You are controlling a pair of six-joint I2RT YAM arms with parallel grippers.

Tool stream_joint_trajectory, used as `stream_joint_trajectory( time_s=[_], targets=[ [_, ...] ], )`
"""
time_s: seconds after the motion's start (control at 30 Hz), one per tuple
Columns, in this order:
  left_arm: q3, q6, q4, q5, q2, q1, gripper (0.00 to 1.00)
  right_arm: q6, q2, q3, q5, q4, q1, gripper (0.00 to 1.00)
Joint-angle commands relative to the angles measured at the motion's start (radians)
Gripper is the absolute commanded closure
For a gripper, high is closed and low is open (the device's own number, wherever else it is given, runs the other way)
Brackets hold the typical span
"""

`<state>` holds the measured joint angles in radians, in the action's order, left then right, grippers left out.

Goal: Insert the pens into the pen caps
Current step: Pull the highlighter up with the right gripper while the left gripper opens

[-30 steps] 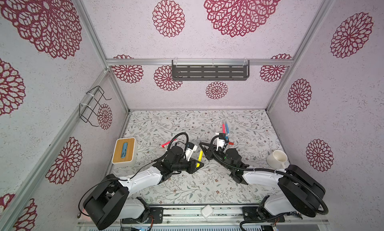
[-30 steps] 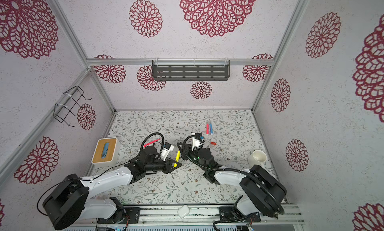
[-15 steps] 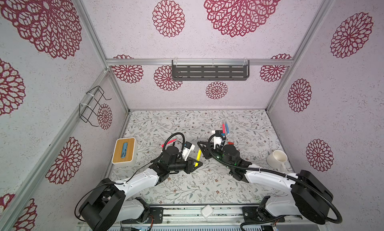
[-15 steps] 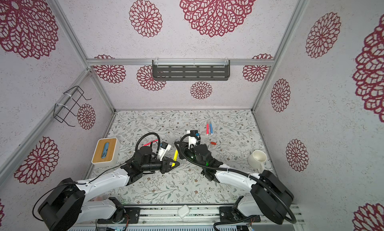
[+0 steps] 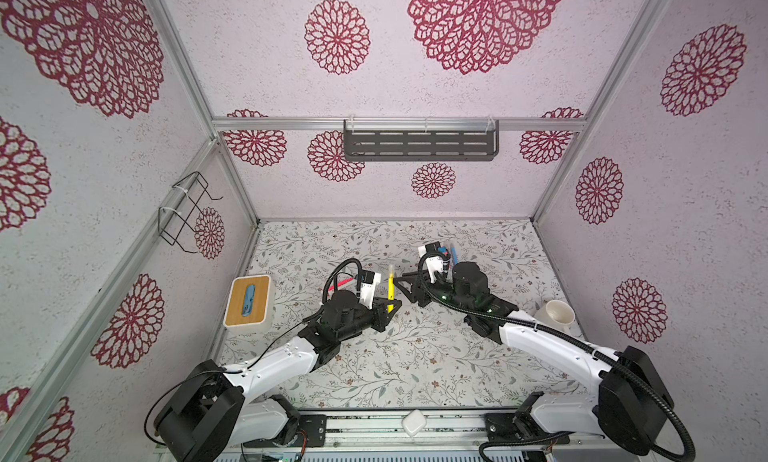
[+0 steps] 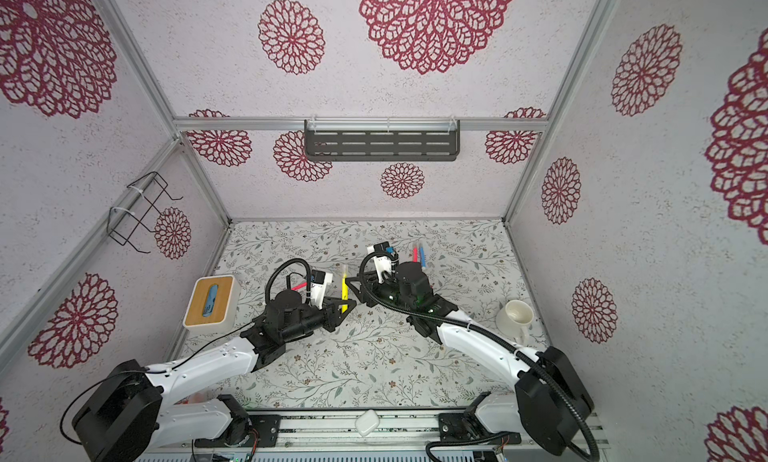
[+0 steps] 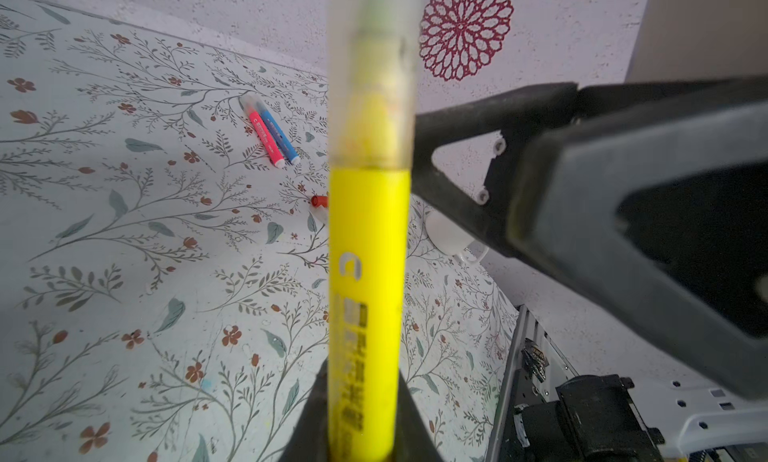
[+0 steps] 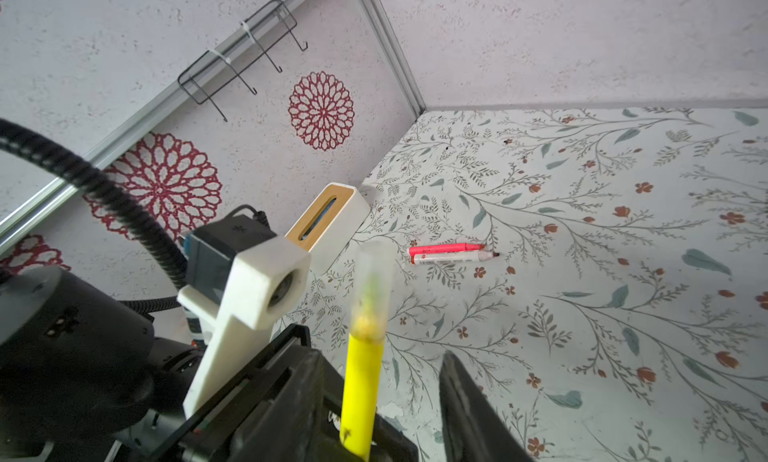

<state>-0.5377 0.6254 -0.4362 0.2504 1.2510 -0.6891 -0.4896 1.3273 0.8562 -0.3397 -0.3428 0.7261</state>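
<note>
Mid-table on the floral mat (image 5: 415, 368): the left gripper (image 5: 390, 307) is clamping the yellow pen (image 5: 390, 287), which is wearing a clear cap (image 7: 374, 86).
Way left of the yellow pen, a wood-topped box (image 5: 259, 298) is sitting by the wall. Closer in, a pink pen (image 8: 446, 247) and a bare-tipped pen (image 8: 453, 257) are lying touching. The left gripper's jaws are pinching the yellow pen's lower end tight. Just right of it, the right gripper (image 5: 404, 287) is hanging with its jaws apart, gripping nothing, one finger beside the capped end. Further right, a second pink pen (image 7: 264, 139) and a blue pen (image 7: 277, 134) are lying side by side with a red cap (image 7: 319, 201) near them. A white mug (image 5: 555, 314) is sitting farthest out.
</note>
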Motion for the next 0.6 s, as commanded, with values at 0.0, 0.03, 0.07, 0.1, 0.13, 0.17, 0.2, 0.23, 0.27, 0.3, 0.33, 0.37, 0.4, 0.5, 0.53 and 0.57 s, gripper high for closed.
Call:
stream_joint_trajectory(
  time_s=[0.0, 0.03, 0.07, 0.1, 0.13, 0.17, 0.2, 0.23, 0.27, 0.3, 0.33, 0.37, 0.4, 0.5, 0.53, 0.57],
  targets=[
    [-0.005, -0.017, -0.017, -0.030, 0.001, -0.006, 1.00, -0.005, 0.019, 0.024, -0.053, -0.029, 0.004, 0.54],
    [-0.005, -0.018, -0.018, -0.030, 0.003, -0.008, 1.00, -0.010, 0.025, 0.023, -0.053, -0.036, 0.004, 0.55],
    [-0.006, -0.017, -0.018, -0.031, 0.004, -0.009, 1.00, -0.014, 0.031, 0.020, -0.055, -0.042, 0.004, 0.55],
    [-0.008, -0.016, -0.019, -0.032, 0.004, -0.010, 1.00, -0.021, 0.037, 0.018, -0.060, -0.051, 0.005, 0.56],
    [-0.007, -0.017, -0.019, -0.031, 0.005, -0.012, 1.00, -0.025, 0.042, 0.018, -0.064, -0.057, 0.006, 0.56],
    [-0.005, -0.017, -0.019, -0.032, 0.005, -0.013, 1.00, -0.032, 0.051, 0.018, -0.072, -0.065, 0.008, 0.57],
    [-0.006, -0.018, -0.020, -0.032, 0.005, -0.015, 1.00, -0.036, 0.060, 0.019, -0.078, -0.071, 0.011, 0.57],
    [-0.005, -0.017, -0.022, -0.033, 0.007, -0.017, 1.00, -0.039, 0.069, 0.022, -0.085, -0.074, 0.016, 0.57],
    [-0.005, -0.018, -0.024, -0.036, 0.009, -0.020, 1.00, -0.040, 0.078, 0.024, -0.091, -0.079, 0.020, 0.57],
    [-0.004, -0.017, -0.025, -0.038, 0.010, -0.021, 1.00, -0.040, 0.085, 0.028, -0.095, -0.082, 0.025, 0.57],
    [-0.004, -0.015, -0.028, -0.038, 0.011, -0.022, 1.00, -0.042, 0.091, 0.032, -0.099, -0.084, 0.029, 0.58],
    [-0.004, -0.015, -0.030, -0.037, 0.014, -0.023, 1.00, -0.043, 0.098, 0.036, -0.102, -0.084, 0.032, 0.58],
    [-0.004, -0.016, -0.031, -0.039, 0.014, -0.024, 1.00, -0.043, 0.103, 0.041, -0.104, -0.084, 0.035, 0.59],
    [-0.009, -0.016, -0.032, -0.036, 0.016, -0.027, 1.00, -0.041, 0.117, 0.054, -0.104, -0.077, 0.035, 0.66],
    [-0.011, -0.015, -0.031, -0.037, 0.016, -0.029, 1.00, -0.038, 0.122, 0.059, -0.104, -0.071, 0.035, 0.75],
    [-0.011, -0.015, -0.028, -0.039, 0.016, -0.029, 1.00, -0.034, 0.124, 0.067, -0.102, -0.057, 0.035, 0.84]
  ],
)
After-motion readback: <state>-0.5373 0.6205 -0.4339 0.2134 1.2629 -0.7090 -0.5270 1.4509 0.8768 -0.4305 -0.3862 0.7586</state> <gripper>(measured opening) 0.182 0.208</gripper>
